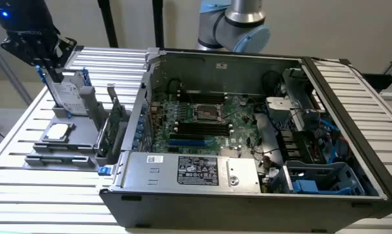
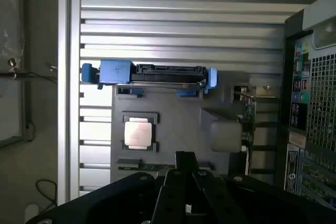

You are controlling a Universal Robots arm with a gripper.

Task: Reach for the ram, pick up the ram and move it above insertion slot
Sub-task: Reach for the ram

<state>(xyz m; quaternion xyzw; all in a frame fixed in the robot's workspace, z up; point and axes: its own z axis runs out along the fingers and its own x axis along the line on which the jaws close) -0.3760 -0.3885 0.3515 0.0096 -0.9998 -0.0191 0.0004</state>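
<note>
My black gripper (image 1: pixel 48 63) hangs at the exterior view's far left, high over the grey parts holder (image 1: pixel 85 141), with its fingers (image 2: pixel 185 161) pressed shut on nothing. In the wrist view a thin dark strip (image 2: pixel 142 167) stands edge-on in the holder's slot just past the fingertips; it looks like the ram, though I cannot tell for sure. The black insertion slots (image 1: pixel 203 129) lie on the motherboard inside the open computer case (image 1: pixel 248 63), well to the exterior view's right of the gripper.
The holder also carries a silver hard drive with blue rails (image 1: pixel 69 92) (image 2: pixel 152 74), a processor chip (image 1: pixel 58 131) (image 2: pixel 139 132) and an upright green expansion card (image 1: pixel 114 119) (image 2: pixel 249 119). The case's tall metal wall (image 1: pixel 144 97) rises between the holder and the motherboard.
</note>
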